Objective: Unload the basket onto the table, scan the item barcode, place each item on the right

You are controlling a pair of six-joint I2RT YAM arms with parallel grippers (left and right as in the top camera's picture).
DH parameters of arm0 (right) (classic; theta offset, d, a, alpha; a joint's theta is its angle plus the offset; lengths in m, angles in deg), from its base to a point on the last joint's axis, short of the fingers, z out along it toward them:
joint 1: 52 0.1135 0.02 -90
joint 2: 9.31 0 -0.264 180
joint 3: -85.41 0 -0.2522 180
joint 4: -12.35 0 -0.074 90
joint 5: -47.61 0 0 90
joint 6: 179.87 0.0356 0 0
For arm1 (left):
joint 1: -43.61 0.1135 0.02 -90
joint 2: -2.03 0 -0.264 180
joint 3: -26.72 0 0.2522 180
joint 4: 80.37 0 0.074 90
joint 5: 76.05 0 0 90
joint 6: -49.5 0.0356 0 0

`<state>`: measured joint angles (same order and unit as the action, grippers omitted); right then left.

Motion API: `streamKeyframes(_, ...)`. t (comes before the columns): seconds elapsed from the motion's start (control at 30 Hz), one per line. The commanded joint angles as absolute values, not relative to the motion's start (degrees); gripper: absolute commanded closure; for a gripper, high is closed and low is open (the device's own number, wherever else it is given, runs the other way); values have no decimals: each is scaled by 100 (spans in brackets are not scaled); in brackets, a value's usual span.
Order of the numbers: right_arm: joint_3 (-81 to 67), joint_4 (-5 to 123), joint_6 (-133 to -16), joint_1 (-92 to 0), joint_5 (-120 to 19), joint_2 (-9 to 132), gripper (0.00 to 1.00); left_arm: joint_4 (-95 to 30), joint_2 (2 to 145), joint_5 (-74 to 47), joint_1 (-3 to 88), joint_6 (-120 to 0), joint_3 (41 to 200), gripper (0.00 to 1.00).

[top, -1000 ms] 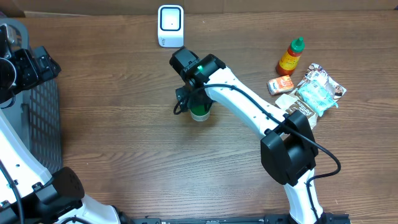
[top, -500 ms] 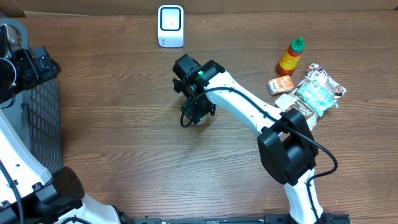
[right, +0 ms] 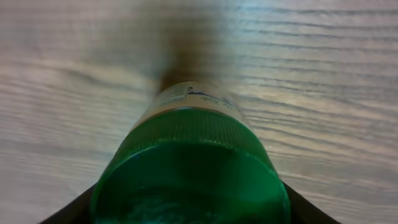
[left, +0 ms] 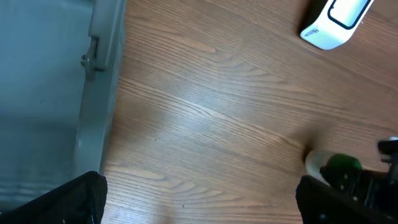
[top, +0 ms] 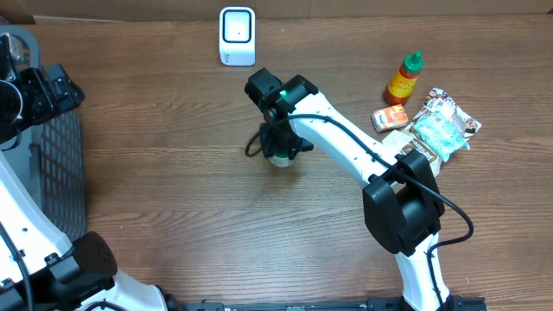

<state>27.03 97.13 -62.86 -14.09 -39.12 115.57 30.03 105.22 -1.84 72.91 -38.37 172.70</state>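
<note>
Overhead, the right pincer (top: 278, 145) stands over the upright white bottle with a green ribbed cap (top: 278, 160) at mid-frame on the brown wooden surface (top: 173, 190), below the white box-shaped scanner (top: 237, 36). A second ago its fingers stood wide; now they are partly open at the cap's sides. The bottle has not moved. The left pincer (left: 202, 202) is spread apart.

Bright, even light; the green cap (right: 189, 168) looms blurred.
</note>
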Motion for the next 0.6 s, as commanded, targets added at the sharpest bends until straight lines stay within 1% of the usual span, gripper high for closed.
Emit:
streamKeyframes(0.0,2912,9593,-4634,-1341,-3842,11421,0,3003,10553,-195,7284,-3728,17246,1)
streamKeyframes(0.17,2912,9562,-4671,-1317,-3836,11421,0,3003,10553,-195,7284,-3728,17246,1)
streamKeyframes(0.23,2928,9490,-4975,-1339,-3818,11415,0,3003,10553,-195,7284,-3728,17246,0)
streamKeyframes(0.3,3009,9405,-5910,-1356,-3794,11410,0,3003,10553,-195,7284,-3728,17246,1)
streamKeyframes(0.33,3122,9409,-6953,-1361,-3659,11410,0,3003,10553,-195,7284,-3728,17246,1)
streamKeyframes(0.4,3214,9420,-8205,-1361,-3462,11410,0,3003,10553,-195,7284,-3728,17246,0)
streamKeyframes(0.5,3245,9455,-9906,-1361,-3425,11410,0,3003,10553,-195,7284,-3728,17246,1)
streamKeyframes(0.57,3242,9510,-10738,-1361,-3429,11410,0,3003,10553,-195,7284,-3728,17246,0)
